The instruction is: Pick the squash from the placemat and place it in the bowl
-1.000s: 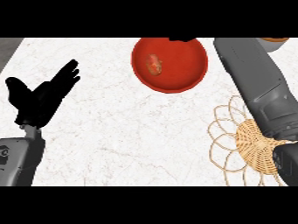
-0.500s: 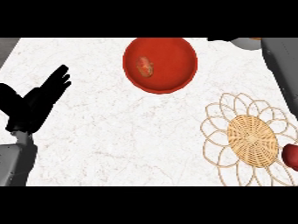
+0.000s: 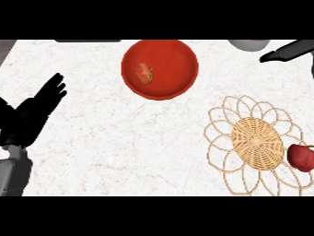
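At the far left we see the left robot hand (image 3: 25,114), fingers straight and spread, thumb out to its own left, holding nothing and touching nothing; it rests above the white marbled table (image 3: 105,156), its grey forearm cut off at the view's lower edge.

Up and to the right of that robot hand sits the red bowl (image 3: 160,68). Inside it, left of the bowl's centre, lies a small orange-tan piece that we take for the squash (image 3: 144,72). Its long axis seems to run roughly from the bowl's far side toward the near side, tilted a little, but the piece is too small for us to say which end points where.

Further right, lower down, lies the woven placemat (image 3: 256,144), a tan disc ringed with open looped petals. On its right part, well below the right robot hand, rests a red pepper-like fruit with a dark stem (image 3: 303,157), over the petal loops just beside the woven disc.

At the upper right we find the right robot hand (image 3: 294,50), straight fingers pointing left toward the bowl yet well clear of it, holding nothing. Its grey forearm runs off the right edge. Just left of this hand a pale rounded object (image 3: 250,44) is cut off at the top; we cannot tell what it is.
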